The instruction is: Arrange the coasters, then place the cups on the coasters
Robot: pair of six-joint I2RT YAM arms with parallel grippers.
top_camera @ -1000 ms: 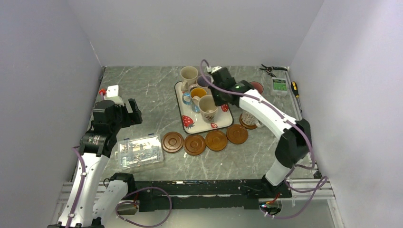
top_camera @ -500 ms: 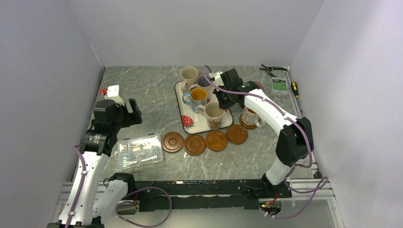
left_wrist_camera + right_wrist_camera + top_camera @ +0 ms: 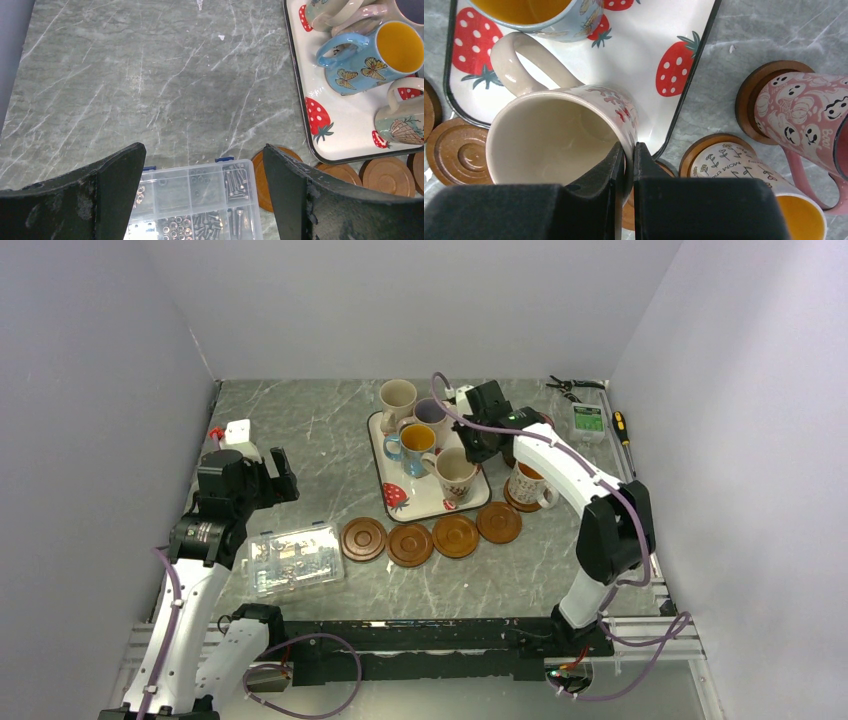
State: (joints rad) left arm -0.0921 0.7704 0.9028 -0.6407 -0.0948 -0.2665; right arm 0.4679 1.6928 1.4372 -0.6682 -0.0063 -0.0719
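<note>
My right gripper (image 3: 468,454) is shut on the rim of a cream cup (image 3: 455,473), one finger inside the wall and one outside, and holds it over the near right corner of the strawberry tray (image 3: 420,505). In the right wrist view the cream cup (image 3: 554,135) is gripped at my right gripper (image 3: 628,160). Three cups stay on the tray: cream (image 3: 397,399), purple-inside (image 3: 432,412) and blue butterfly (image 3: 415,441). An orange-inside cup (image 3: 527,483) and a pink cup (image 3: 804,125) each stand on a coaster. Several bare coasters (image 3: 410,544) form a row in front of the tray. My left gripper (image 3: 202,192) is open and holds nothing.
A clear box of screws (image 3: 293,558) lies under my left gripper. Pliers (image 3: 568,387), a small green-faced device (image 3: 587,420) and a screwdriver (image 3: 620,424) lie at the back right. A small white block (image 3: 238,431) is part of my left arm. Grey walls close in the table.
My right gripper has carried the cream cup a little to the right and toward the tray's near right corner. The left arm has not moved.
</note>
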